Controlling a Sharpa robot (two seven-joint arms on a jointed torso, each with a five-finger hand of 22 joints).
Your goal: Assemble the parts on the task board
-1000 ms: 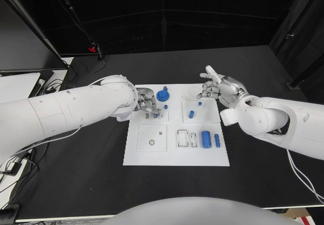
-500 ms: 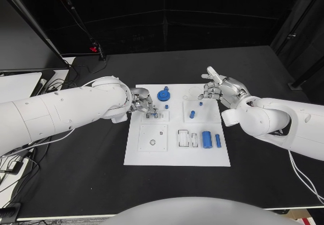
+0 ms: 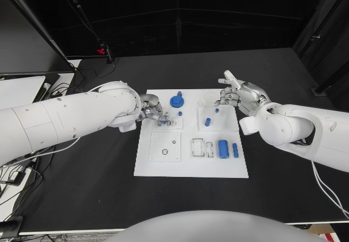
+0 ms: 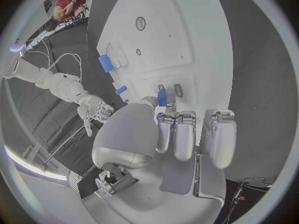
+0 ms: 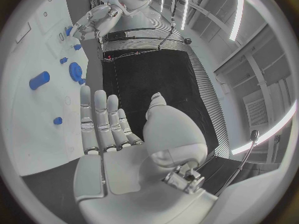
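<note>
Left hand [image 3: 155, 114] barely shifted, pinching blue part [image 4: 162, 97] (black table [image 3: 87, 191]); right hand [image 3: 240, 94] spread.

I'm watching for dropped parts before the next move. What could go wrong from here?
The left hand pinches a small blue part just above the white board; it could slip or go in crooked. That hand also sits close to the blue knob and might bump it.

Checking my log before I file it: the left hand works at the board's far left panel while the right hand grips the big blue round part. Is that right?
Not quite. The right hand holds nothing; the right wrist view shows its fingers spread and empty. The big blue round part sits on the task board, apart from it. The left hand is at the far left panel.
</note>
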